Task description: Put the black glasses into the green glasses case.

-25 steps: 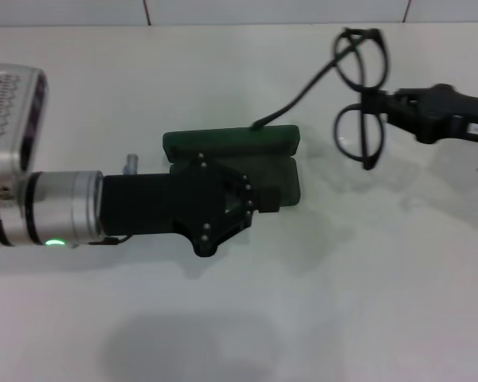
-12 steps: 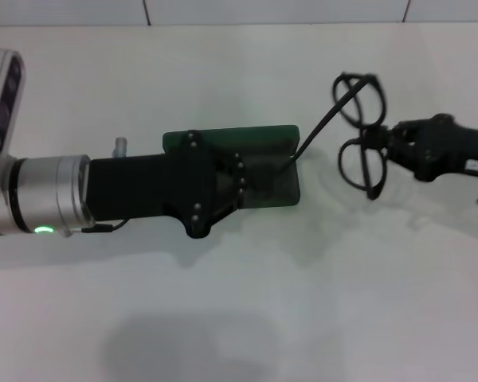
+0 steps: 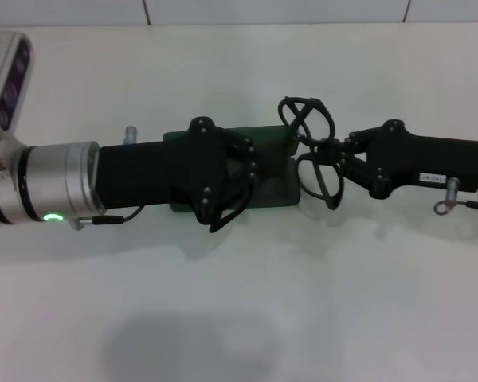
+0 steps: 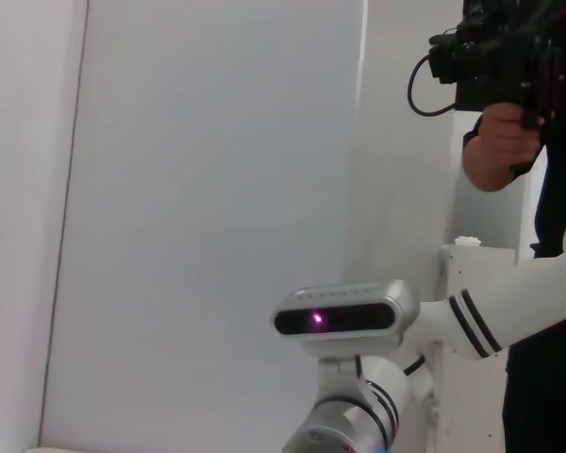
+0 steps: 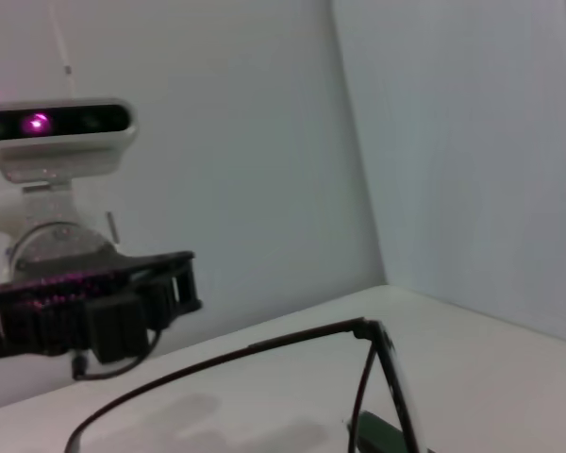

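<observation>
— Where is the green glasses case (image 3: 275,163)?

— On the white table (image 3: 303,302), about midway across it and a little toward the far edge. It lies open, and most of it is hidden under the left gripper (image 3: 251,169), which reaches in from the table's left edge and sits right over it. Only the case's right end and strips of its far and near sides show in the head view.

— Is the left gripper holding the case?

— No. Its fingers are closed well above the case.

— And the black glasses (image 3: 311,147)?

— They are in the right gripper (image 3: 334,155), which comes in from the table's right edge. Its fingers are closed on the frame at the bridge, between the two lenses. The glasses hang at the right end of the case, lenses stacked one toward the far edge and one toward the near edge, overlapping the case's rim.

— What does the right wrist view add?

— One slim temple arm (image 5: 226,363) stretching out over the table, and a corner of the green case below the frame.
</observation>
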Controlling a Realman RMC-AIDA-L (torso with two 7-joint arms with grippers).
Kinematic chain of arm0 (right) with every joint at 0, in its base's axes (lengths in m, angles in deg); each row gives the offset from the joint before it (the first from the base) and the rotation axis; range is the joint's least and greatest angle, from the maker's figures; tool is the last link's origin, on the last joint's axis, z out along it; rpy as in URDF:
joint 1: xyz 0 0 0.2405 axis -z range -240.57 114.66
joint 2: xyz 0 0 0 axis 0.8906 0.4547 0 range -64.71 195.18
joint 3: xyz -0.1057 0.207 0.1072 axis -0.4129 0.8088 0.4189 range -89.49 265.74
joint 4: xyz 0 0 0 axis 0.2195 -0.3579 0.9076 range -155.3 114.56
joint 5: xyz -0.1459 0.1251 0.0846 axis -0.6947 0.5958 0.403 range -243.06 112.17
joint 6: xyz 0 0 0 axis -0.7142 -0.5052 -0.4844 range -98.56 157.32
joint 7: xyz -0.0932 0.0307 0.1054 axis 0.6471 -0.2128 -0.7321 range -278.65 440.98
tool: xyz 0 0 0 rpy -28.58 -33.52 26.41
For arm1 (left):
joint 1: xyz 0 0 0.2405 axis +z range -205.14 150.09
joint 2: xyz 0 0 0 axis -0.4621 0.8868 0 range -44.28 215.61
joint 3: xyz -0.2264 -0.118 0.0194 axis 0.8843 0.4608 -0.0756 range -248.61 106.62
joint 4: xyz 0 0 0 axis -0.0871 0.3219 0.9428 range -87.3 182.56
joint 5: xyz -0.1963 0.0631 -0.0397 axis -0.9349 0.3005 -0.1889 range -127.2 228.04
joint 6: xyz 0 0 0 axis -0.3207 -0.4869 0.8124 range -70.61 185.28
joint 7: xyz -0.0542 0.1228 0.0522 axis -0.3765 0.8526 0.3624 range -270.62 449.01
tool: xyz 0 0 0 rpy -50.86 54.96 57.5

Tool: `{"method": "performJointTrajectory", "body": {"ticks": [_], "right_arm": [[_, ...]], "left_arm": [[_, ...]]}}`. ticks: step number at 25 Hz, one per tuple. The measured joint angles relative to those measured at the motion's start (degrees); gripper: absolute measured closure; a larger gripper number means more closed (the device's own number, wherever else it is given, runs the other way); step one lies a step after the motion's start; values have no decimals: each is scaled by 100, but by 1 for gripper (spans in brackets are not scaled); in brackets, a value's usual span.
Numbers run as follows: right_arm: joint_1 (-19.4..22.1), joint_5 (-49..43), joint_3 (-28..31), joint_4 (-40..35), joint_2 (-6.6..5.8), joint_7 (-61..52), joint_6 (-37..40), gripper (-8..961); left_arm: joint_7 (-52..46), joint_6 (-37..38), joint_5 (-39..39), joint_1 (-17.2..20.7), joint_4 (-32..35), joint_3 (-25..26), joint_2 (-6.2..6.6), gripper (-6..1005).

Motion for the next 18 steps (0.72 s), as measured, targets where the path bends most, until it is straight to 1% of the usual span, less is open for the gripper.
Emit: {"method": "performJointTrajectory", "body": {"ticks": [6,12,18], "right_arm": [[-172,19,-7,2,9,69,11,898],[-301,25,-7,2,10,100,27,897],[-405,32,-7,-11,10,125,46,897]], "left_arm": [[-70,-1,36,-16,0,-37,-69,996],[-121,-35,46,-116,-88,-39,-90,996],[-124,-235,67,-250,-226,-56,-91,996]]}}
